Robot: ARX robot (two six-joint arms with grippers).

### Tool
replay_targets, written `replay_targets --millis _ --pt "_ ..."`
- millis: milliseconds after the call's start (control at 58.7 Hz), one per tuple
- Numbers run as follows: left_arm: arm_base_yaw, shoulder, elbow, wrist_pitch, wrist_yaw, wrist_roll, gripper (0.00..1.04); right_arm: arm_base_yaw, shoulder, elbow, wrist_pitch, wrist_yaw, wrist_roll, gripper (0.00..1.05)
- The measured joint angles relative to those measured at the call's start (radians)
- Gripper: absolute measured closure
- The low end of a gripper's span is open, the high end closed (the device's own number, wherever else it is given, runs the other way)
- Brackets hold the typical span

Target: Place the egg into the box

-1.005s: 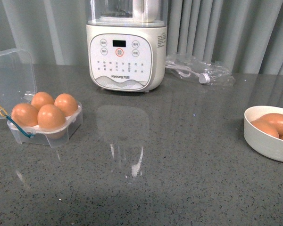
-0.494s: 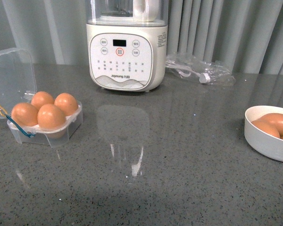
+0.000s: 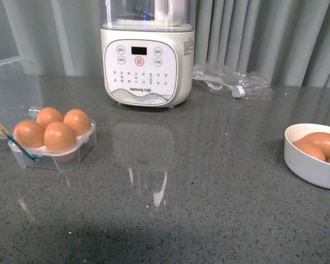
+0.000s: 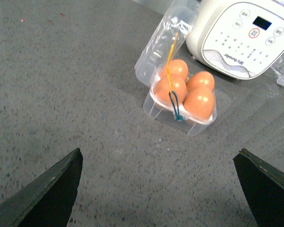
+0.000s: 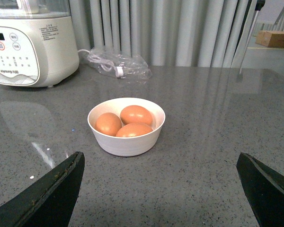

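The box (image 3: 83,146) is a clear plastic case at the table's left, its hinged lid (image 3: 14,88) standing open behind it. Several brown eggs (image 3: 59,136) fill its cups. In the left wrist view the box (image 4: 199,125) and its eggs (image 4: 199,101) lie ahead of my left gripper (image 4: 159,156), which is open and holds nothing. Three more brown eggs (image 5: 136,114) rest in a white bowl (image 5: 128,142) just ahead of my right gripper (image 5: 160,156), also open with nothing in it. Neither arm shows in the front view.
A big white appliance (image 3: 147,60) stands at the back centre. A clear bag with a cable (image 3: 234,82) lies to its right. The bowl (image 3: 308,168) sits at the right edge of the front view. Grey curtains hang behind the grey stone table (image 3: 187,181).
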Motion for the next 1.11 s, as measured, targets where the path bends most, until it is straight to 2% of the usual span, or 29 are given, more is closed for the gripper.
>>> replay_targets --millis 170,255,409,579,834,1107 --pt "0.263 0.273 0.161 0.151 0.276 0.092 0.07 0.000 0.000 0.000 0.000 0.000 0.000 0.07" --pt "0.317 0.422 0.259 0.190 0.325 0.122 0.07 0.000 0.000 0.000 0.000 0.000 0.000 0.07" --pt "0.316 0.576 0.362 0.219 0.369 0.136 0.07 0.000 0.000 0.000 0.000 0.000 0.000 0.07" --pt "0.271 0.769 0.498 0.235 0.299 0.201 0.07 0.000 0.000 0.000 0.000 0.000 0.000 0.07" --pt "0.261 0.927 0.613 0.222 0.249 0.248 0.07 0.000 0.000 0.000 0.000 0.000 0.000 0.07" --pt "0.256 0.980 0.645 0.222 0.246 0.208 0.07 0.000 0.000 0.000 0.000 0.000 0.000 0.07"
